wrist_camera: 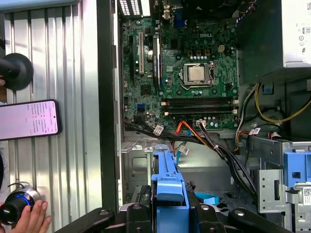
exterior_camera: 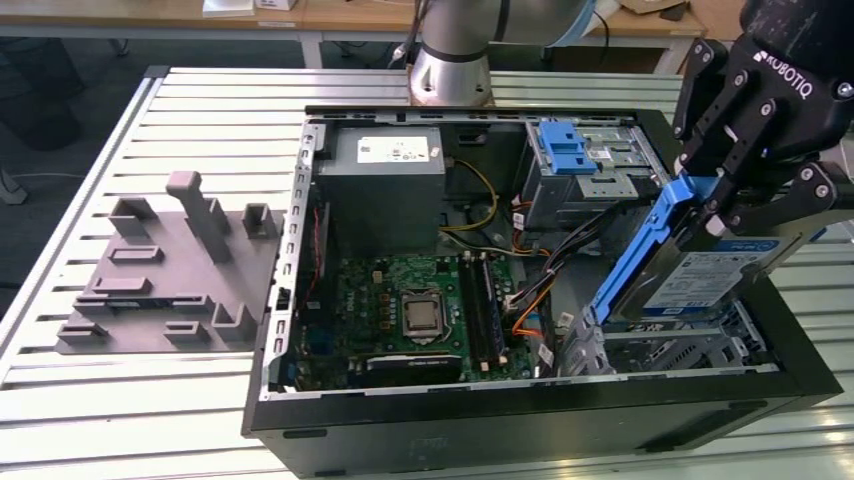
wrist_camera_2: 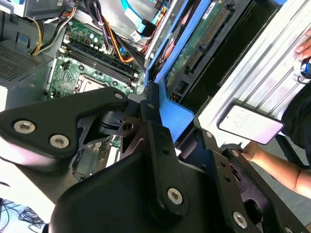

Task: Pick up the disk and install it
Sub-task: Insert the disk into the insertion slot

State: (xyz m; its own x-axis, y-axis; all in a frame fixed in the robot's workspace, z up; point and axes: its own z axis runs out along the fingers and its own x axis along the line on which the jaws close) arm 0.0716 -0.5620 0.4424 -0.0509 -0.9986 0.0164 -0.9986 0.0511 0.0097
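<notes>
Jaws clamped tight on disk (exterior_camera: 707, 278) via blue bracket (exterior_camera: 638, 252), disk tilted, low end just above drive bay (exterior_camera: 694, 347) in corner of open case (exterior_camera: 534, 418). Pickup looks done, not seated yet. Case sits on slatted metal bench (exterior_camera: 160, 405), grey fixture block (exterior_camera: 167, 270) beside it. Phone (wrist_camera: 29, 119) plus someone's hand (wrist_camera: 31, 221) at bench edge; wooden desks (exterior_camera: 347, 15) behind.

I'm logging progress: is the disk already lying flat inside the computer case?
No: in the exterior view the pincer holds the disk steeply tilted over the open computer case.
</notes>
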